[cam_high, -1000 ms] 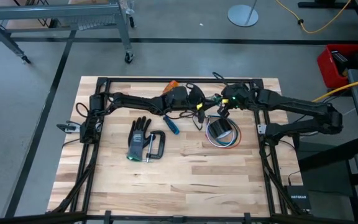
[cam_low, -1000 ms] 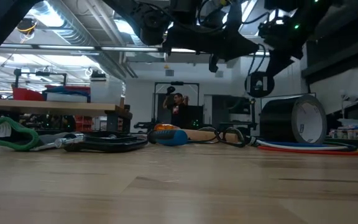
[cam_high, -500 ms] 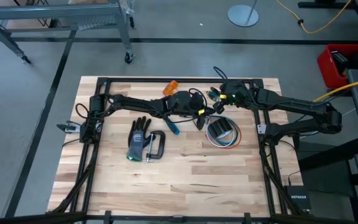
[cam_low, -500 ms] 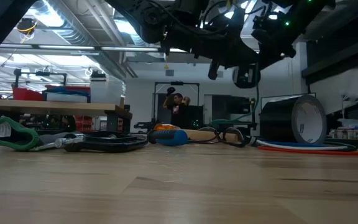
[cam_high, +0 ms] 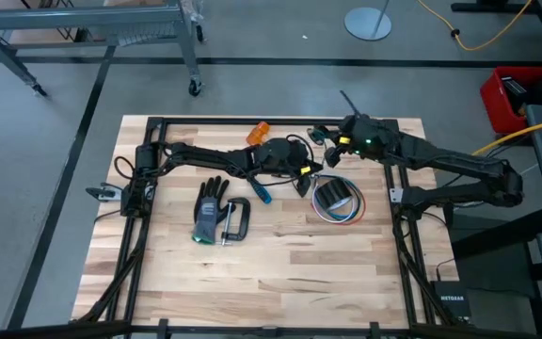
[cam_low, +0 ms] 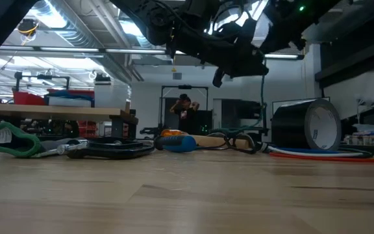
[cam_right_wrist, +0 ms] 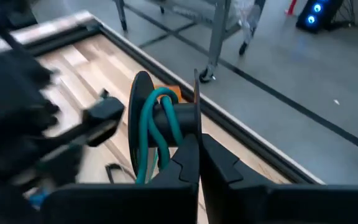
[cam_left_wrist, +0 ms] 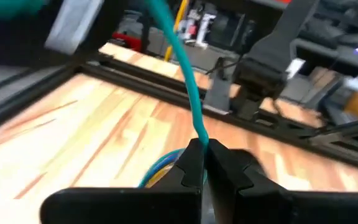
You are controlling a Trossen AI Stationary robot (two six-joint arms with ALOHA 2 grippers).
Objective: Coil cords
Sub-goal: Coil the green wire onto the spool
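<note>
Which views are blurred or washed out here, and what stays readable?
Left wrist view: background smeared, yet the teal cord pinched at the left gripper reads clearly. Right wrist view: the other arm is a dark blur; the teal loops by the right gripper stay sharp. Low view: arms silhouetted against bright ceiling lights. High view: evenly lit.
</note>
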